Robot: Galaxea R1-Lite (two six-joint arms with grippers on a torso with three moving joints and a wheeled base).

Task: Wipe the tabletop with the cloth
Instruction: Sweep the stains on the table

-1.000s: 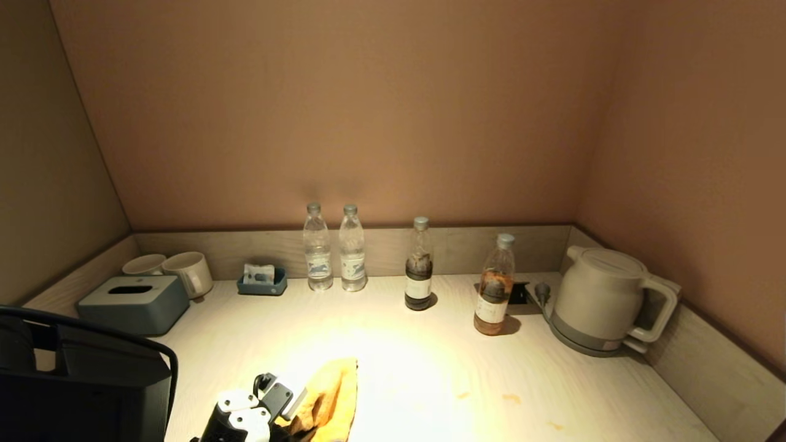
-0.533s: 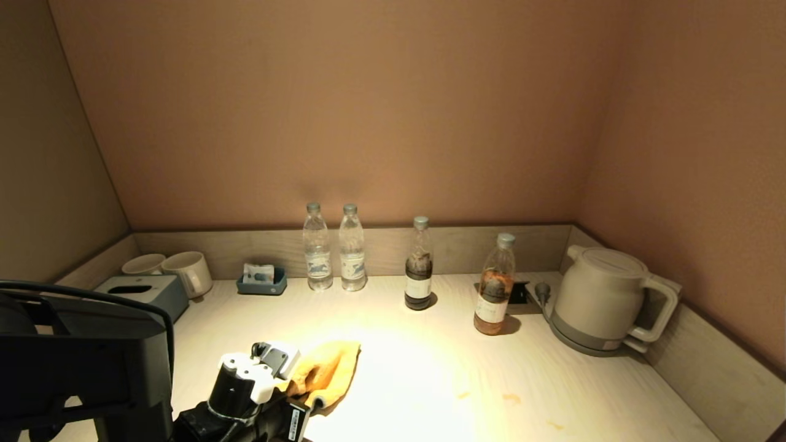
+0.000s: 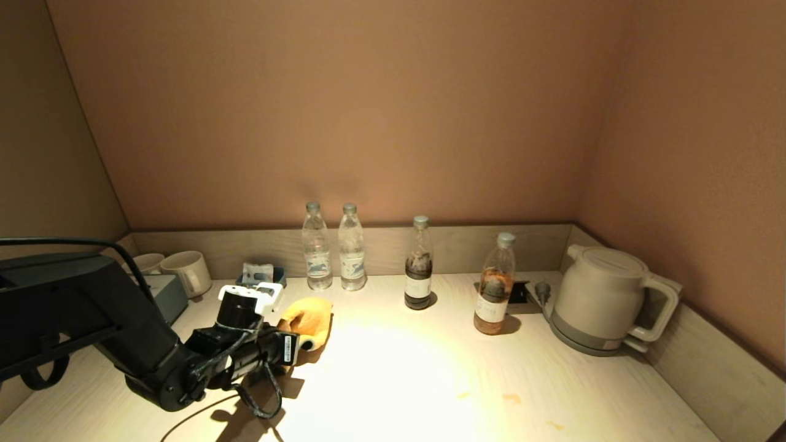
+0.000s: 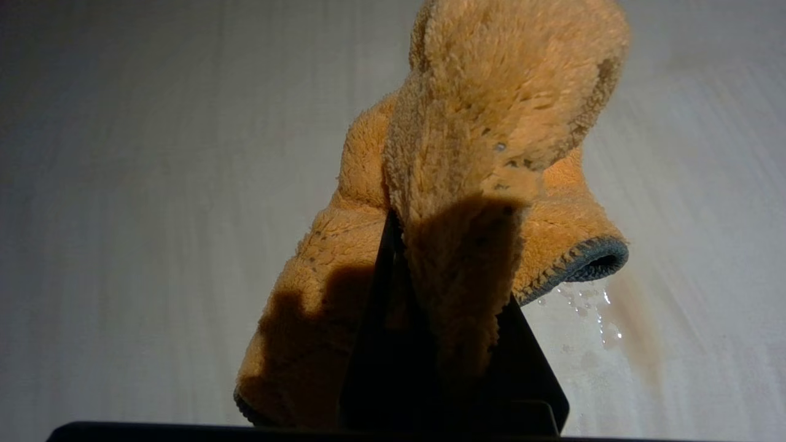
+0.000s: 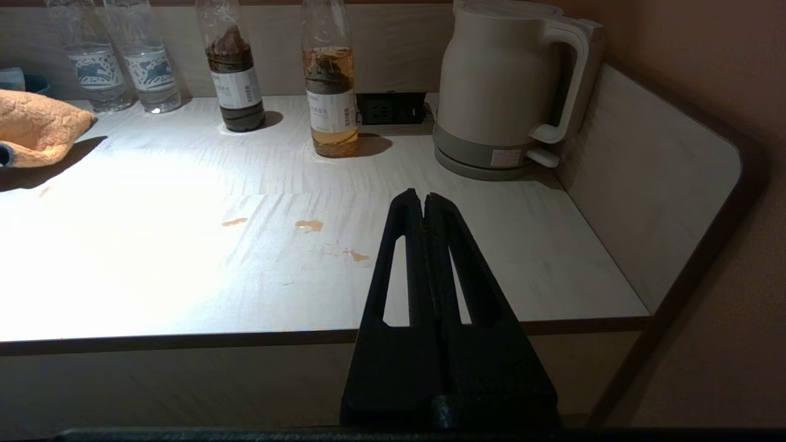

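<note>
The orange-yellow cloth (image 3: 309, 320) with dark grey edging is bunched just above the pale wood-grain tabletop (image 3: 393, 374), left of centre near the back. My left gripper (image 3: 288, 328) is shut on the cloth (image 4: 454, 202) and holds it just above the surface; droplets and a faint smear lie beside the cloth in the left wrist view. The cloth also shows in the right wrist view (image 5: 37, 126). Small orange stains (image 3: 511, 398) mark the front right of the tabletop (image 5: 184, 258). My right gripper (image 5: 425, 205) is shut and empty, held off the front edge, out of the head view.
Two water bottles (image 3: 334, 248), a dark bottle (image 3: 419, 270) and an amber bottle (image 3: 495, 288) stand along the back. A cream kettle (image 3: 605, 301) sits back right. Two mugs (image 3: 187, 271), a grey-blue tissue box (image 3: 166, 293) and a small blue tray (image 3: 261, 274) are back left.
My left gripper has moved the cloth from the front edge away toward the back left, and the cloth has bunched up more. The right gripper's earlier state is not shown.
</note>
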